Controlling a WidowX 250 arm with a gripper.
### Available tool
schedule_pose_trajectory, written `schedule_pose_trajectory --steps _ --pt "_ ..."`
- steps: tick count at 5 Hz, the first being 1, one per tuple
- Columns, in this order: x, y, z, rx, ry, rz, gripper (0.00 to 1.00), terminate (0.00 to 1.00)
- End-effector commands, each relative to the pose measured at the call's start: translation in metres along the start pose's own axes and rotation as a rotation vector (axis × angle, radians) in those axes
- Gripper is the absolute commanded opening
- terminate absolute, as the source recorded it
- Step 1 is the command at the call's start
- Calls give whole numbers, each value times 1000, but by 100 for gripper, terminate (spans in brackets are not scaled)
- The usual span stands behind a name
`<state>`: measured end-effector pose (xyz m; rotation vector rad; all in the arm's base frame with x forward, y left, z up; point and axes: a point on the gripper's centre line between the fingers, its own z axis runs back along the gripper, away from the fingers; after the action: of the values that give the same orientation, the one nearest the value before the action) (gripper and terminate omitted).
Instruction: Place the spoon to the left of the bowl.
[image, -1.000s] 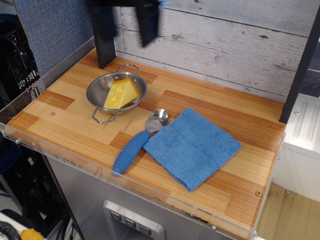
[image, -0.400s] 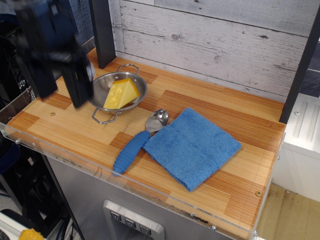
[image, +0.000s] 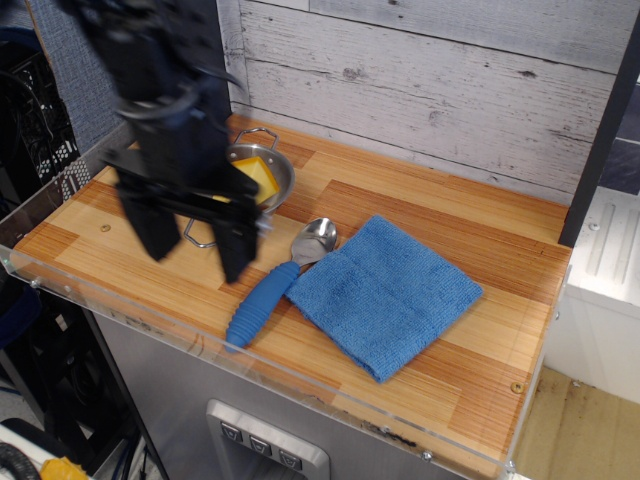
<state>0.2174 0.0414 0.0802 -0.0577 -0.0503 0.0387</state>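
Observation:
The spoon (image: 276, 277) lies on the wooden tabletop with its blue ribbed handle toward the front edge and its shiny scoop (image: 315, 238) toward the back, right beside the blue cloth. The steel bowl (image: 275, 170) sits behind and to the left of it, mostly hidden by my arm, with a yellow cheese wedge (image: 258, 168) in it. My gripper (image: 193, 240) is blurred by motion, open and empty, hanging over the table in front of the bowl and left of the spoon handle.
A blue cloth (image: 383, 292) lies to the right of the spoon. A dark post (image: 210, 40) stands at the back left. A clear plastic rim (image: 120, 305) runs along the front edge. A wood-plank wall closes the back.
My arm has swung from the back wall to the left side, then down and right, and now covers most of the bowl. The spoon, bowl and cloth have not moved.

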Motion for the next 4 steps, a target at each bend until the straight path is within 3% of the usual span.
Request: schedule_pose_trajectory --steps 1,3,4 --pt "19 -16 -13 41 -15 -53 100 0" --pt "-3 -1 -46 108 57 -51 100 0" --pt "-9 -8 -60 92 65 -37 100 0"
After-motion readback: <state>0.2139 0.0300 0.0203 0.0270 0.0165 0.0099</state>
